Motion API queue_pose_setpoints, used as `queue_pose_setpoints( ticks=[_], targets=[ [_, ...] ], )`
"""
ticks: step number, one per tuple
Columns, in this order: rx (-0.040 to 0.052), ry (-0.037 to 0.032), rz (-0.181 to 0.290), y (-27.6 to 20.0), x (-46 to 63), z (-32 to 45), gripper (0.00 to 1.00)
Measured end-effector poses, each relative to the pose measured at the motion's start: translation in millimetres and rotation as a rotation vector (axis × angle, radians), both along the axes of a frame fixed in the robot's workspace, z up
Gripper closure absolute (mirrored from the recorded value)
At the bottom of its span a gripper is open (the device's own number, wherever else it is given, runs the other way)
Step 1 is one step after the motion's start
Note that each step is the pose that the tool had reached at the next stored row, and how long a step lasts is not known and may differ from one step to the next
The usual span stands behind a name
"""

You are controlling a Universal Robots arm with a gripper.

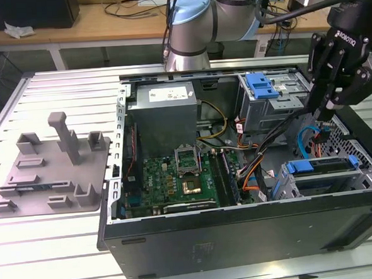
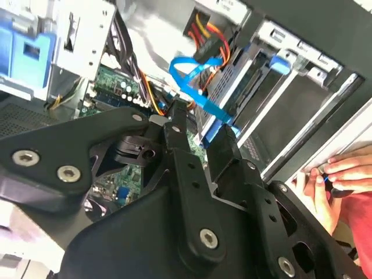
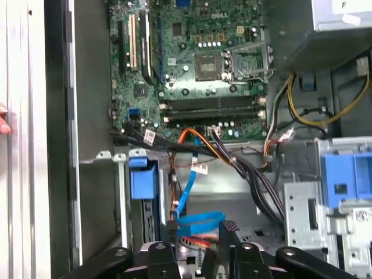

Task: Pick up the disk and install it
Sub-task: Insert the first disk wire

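Where the slatted worktop (image 1: 54, 249) carries the computer case (image 1: 242, 237), the blue-framed disk (image 1: 320, 166) sits inside; end effector (image 1: 323, 115) slightly parted, empty.

Print seen: white lettering on the gripper (image 1: 325, 113) body; white logo on the motherboard (image 3: 192, 70); power supply (image 1: 165, 112) sticker, too small to read.

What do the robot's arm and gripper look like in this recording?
The arm has silver-grey rounded joints with light blue caps. The gripper is black, built of jointed links with silver screw heads, and its body carries white lettering.
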State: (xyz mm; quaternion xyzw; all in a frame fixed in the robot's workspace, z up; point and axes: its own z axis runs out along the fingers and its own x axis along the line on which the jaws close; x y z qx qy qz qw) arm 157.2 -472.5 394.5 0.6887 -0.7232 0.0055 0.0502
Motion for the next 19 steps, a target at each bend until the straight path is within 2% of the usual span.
queue_pose_setpoints(
  ticks=[3, 8, 15, 19],
  targets=[
    [0.0, 0.0, -0.001, 2.9, 20.9, -0.3, 0.58],
    [-0.0003, 0.0, -0.009, 3.5, 45.8, -1.7, 0.58],
    [-0.006, -0.0001, -0.114, 3.5, 46.4, -6.6, 0.58],
    [-0.0202, -0.0007, -0.161, 3.5, 46.5, -8.7, 0.58]
  ],
)
